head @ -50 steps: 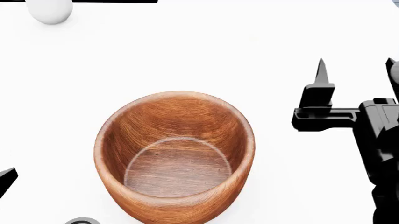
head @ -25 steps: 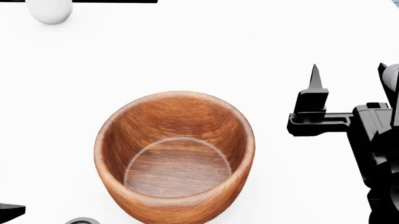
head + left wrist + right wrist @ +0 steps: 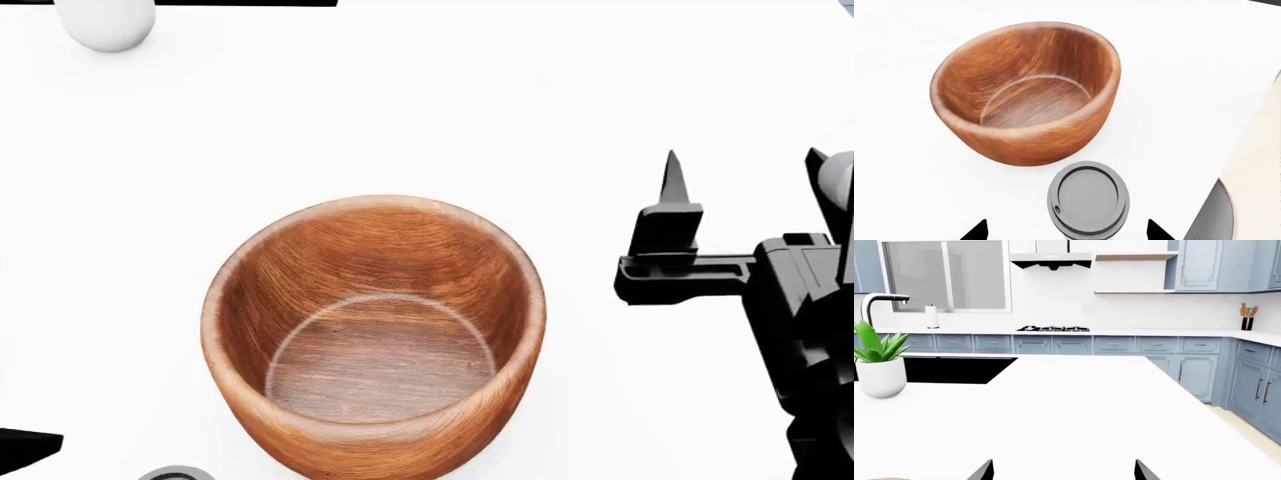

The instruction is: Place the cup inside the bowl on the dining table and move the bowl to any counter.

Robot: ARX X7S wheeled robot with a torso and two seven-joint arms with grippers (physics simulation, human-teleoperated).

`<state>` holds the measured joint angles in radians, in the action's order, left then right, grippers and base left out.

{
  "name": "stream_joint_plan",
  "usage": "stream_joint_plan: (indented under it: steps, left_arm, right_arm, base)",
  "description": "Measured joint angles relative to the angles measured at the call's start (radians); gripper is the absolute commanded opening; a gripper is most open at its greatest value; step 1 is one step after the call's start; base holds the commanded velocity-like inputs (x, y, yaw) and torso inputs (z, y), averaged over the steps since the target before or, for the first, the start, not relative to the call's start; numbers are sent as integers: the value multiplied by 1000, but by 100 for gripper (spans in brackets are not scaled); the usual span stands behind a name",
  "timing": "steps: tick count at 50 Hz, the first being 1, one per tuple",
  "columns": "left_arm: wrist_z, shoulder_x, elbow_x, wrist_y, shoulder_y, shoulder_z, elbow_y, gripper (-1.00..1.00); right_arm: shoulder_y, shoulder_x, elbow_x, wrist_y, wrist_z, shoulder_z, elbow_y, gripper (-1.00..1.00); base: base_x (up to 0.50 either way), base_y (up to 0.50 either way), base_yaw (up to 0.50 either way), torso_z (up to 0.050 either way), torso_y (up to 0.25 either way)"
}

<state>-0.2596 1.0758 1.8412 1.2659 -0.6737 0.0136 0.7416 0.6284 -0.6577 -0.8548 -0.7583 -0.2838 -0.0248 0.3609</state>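
No writing or brand mark can be read on anything in view. A broad, smooth, pure-white dining table (image 3: 400, 130) fills the head view; beyond it, in the right wrist view, a kitchen of blue-grey cabinets (image 3: 1134, 345), a white counter (image 3: 1167, 332) with a hob (image 3: 1053, 328), a window (image 3: 946, 275) and a potted plant (image 3: 878, 365) is seen. The bowl (image 3: 374, 335), deep, round, of grained reddish-brown wood with a thick rim, stands empty at the table's centre. The cup (image 3: 1088, 197), tapered and capped by a round dark-grey lid, stands just beside the bowl at its 7 o'clock, framed by the widely parted left gripper (image 3: 1066, 231). The right gripper (image 3: 747, 180) is held wide apart at 3 o'clock, empty. The plant's white rounded pot stands at 11 o'clock.
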Motion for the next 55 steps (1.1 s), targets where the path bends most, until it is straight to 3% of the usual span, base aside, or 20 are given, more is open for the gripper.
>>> stream_joint_plan:
  steps: [55]
  left_arm:
    - [192, -193, -319, 27, -23, 187, -89, 100]
  right_arm:
    - [-27, 1, 4, 24, 18, -14, -18, 100]
  base:
    - [0, 0, 0, 0, 0]
